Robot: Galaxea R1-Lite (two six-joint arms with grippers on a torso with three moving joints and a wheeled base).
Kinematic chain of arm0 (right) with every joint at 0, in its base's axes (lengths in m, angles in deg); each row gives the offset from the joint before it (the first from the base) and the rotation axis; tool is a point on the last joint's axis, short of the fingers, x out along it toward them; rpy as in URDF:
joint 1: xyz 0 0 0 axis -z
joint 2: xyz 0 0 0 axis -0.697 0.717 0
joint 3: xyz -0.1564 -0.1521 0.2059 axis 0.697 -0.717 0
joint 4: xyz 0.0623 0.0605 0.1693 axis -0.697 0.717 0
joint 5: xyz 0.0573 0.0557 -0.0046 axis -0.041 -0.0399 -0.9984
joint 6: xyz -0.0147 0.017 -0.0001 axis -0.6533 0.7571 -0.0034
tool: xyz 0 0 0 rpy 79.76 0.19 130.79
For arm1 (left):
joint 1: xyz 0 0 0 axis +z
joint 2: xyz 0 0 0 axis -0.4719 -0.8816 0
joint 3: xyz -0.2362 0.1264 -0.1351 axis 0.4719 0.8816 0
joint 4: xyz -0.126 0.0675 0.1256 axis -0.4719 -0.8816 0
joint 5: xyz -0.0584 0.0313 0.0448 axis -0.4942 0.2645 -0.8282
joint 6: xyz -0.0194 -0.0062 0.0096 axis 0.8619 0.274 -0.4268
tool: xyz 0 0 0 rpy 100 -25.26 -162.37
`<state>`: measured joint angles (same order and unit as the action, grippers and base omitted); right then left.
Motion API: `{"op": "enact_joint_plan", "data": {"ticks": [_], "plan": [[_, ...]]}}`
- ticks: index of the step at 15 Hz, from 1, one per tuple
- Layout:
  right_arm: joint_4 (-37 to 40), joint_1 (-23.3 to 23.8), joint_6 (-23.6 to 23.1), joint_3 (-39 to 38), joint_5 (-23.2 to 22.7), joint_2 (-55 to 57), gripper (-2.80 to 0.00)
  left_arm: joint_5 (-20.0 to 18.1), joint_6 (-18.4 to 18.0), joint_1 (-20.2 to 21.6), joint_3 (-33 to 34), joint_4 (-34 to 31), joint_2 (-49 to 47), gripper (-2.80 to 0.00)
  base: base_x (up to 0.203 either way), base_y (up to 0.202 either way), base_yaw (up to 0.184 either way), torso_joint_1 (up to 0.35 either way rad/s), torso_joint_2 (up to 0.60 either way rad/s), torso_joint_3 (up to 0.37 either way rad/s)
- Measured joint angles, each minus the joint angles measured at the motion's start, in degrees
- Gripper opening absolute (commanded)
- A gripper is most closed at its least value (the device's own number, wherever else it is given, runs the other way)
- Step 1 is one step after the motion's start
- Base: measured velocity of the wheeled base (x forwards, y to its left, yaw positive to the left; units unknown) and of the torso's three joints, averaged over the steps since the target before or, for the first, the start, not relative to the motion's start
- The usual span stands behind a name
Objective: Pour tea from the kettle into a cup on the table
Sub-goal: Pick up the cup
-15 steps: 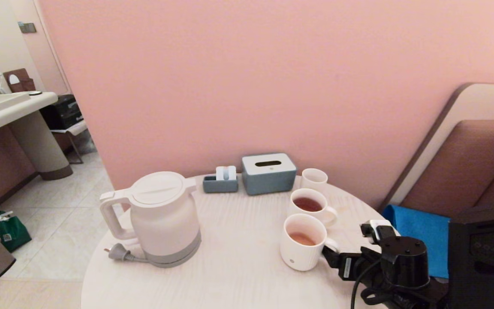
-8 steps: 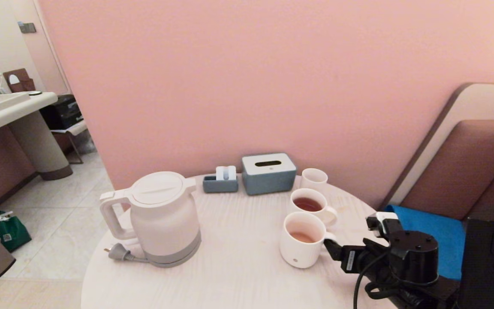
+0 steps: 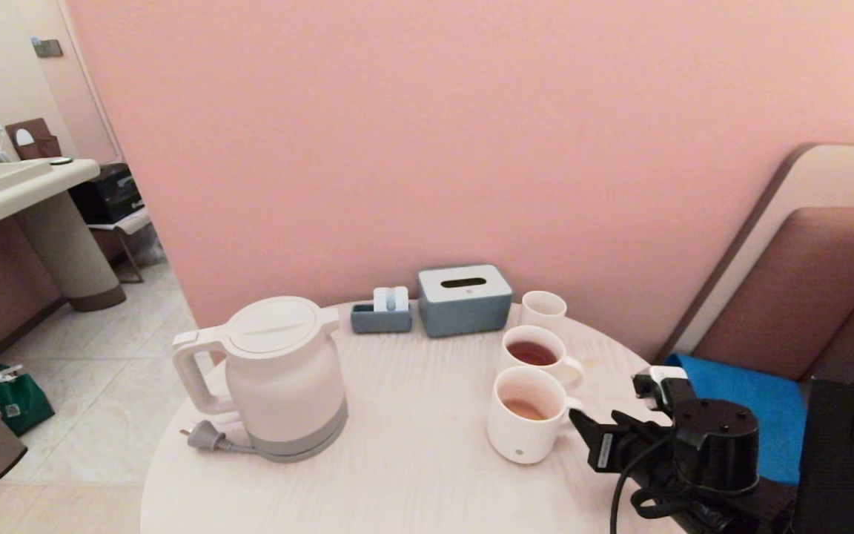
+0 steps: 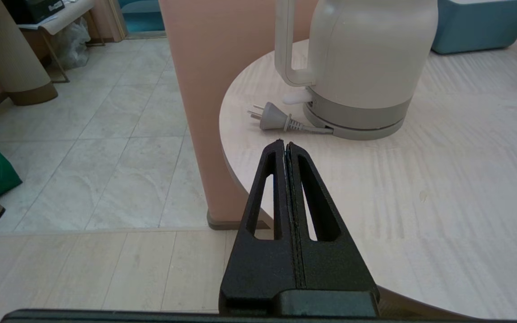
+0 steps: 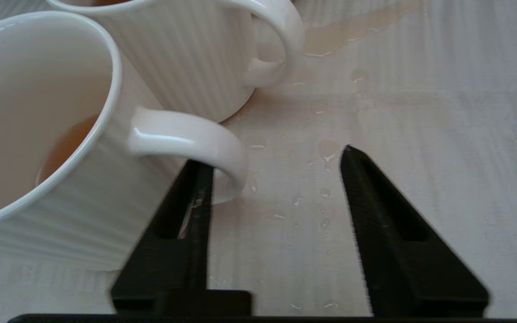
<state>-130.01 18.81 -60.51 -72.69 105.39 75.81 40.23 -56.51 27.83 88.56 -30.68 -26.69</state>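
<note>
Tea (image 3: 525, 409), pale orange-brown, lay shallow in the cup (image 3: 523, 415), which stood upright on the counter (image 3: 412, 460) toward its right side, just in front of a like mug (image 3: 538, 356) of darker tea. The kettle (image 3: 279, 374) stood well apart to the left, lid shut, its plug (image 3: 204, 436) lying beside its base. The right hand (image 5: 273, 158) sat low over the counter at the cup's handle (image 5: 186, 139), fingers spread with the handle's outer curve between them; one finger (image 5: 191, 202) passed just under the handle loop. Drops of liquid (image 5: 326, 150) dotted the wood there. The left hand (image 4: 285, 144) hung off the counter's near-left edge, fingers pressed together and empty.
</note>
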Motion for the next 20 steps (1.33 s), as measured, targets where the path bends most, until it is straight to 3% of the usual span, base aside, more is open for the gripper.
{"op": "enact_joint_plan", "data": {"ticks": [10,20], "plan": [[0.1,-0.1,-0.6,-0.5,0.0,-0.3,-2.8,0.0,0.0,0.0,0.0,0.0,0.0,-2.8,0.0,0.0,0.0,0.0,0.0,0.0],[0.1,-0.1,0.0,-7.7,-1.4,-6.6,-2.8,0.0,0.0,0.0,0.0,0.0,0.0,-2.8,0.0,0.0,0.0,0.0,0.0,0.0]]}}
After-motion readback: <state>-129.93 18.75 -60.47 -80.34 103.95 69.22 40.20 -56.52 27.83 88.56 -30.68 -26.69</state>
